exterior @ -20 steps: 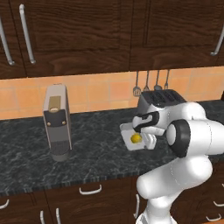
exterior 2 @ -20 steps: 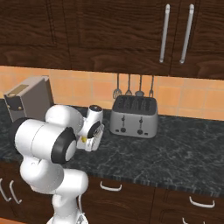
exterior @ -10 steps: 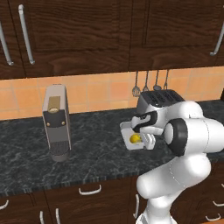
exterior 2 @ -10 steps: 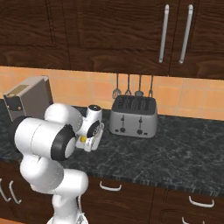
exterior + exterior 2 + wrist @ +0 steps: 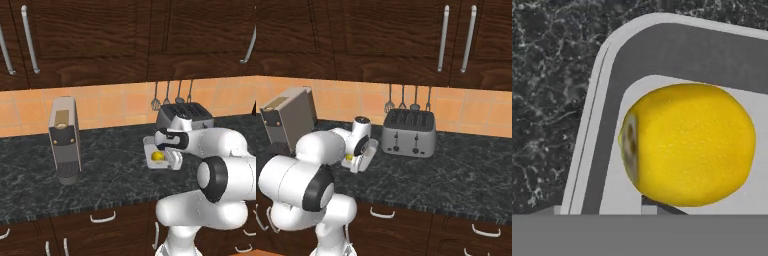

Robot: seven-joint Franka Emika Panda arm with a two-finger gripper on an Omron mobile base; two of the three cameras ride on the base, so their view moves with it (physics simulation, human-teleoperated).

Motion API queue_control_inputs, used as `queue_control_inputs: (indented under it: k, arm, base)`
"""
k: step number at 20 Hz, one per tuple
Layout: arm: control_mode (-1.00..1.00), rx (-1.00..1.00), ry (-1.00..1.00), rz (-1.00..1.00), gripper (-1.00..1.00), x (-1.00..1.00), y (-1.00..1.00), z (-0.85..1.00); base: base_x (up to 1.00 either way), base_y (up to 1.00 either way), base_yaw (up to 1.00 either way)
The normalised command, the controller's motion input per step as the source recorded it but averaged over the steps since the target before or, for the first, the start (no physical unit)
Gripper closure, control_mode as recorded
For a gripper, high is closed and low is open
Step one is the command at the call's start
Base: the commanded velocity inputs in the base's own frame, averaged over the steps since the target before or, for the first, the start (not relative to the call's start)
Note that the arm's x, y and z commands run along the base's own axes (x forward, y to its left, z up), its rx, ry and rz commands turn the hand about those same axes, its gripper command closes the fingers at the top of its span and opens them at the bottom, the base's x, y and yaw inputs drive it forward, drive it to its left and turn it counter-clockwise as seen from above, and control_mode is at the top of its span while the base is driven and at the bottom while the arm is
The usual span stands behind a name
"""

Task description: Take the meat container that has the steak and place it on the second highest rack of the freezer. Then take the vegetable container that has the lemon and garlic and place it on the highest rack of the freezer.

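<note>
Your gripper [image 5: 169,156] sits low over the vegetable container [image 5: 150,150], held just off the counter [image 5: 100,170], lemon [image 5: 689,145] inside; I cannot tell how firmly the jaws have clamped the rim. If they pinch only a thin edge, the tray may tip and spill the lemon on lifting

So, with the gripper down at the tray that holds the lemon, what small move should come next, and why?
Probably lift the tray a little further off the counter. The gripper is down at the tray's edge, beside the lemon, and the tray is tilted, just off the counter.
</note>
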Motion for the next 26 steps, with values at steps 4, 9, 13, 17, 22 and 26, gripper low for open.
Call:
queue_control_inputs:
  k: [4, 9, 13, 17, 22, 26]
  arm:
    - [-1.0, -0.02, 0.0, 0.03, 1.0, -0.62, 0.0, 1.0]
    - [-1.0, -0.13, 0.07, 0.13, 1.0, -0.75, 0.23, 1.0]
    - [-1.0, -0.18, 0.07, 0.22, 1.0, -0.96, 0.24, 1.0]
    - [-1.0, -0.1, 0.02, 0.22, 1.0, -0.94, 0.0, 1.0]
    - [-1.0, -0.01, 0.0, 0.15, 1.0, -0.73, 0.0, 1.0]
    - [-1.0, 0.01, -0.01, 0.07, 1.0, -0.49, -0.01, 1.0]
  base:
    - [0.0, 0.0, 0.0]
    - [0.0, 0.0, 0.0]
    - [0.0, 0.0, 0.0]
    - [0.0, 0.0, 0.0]
    - [0.0, 0.0, 0.0]
    - [0.0, 0.0, 0.0]
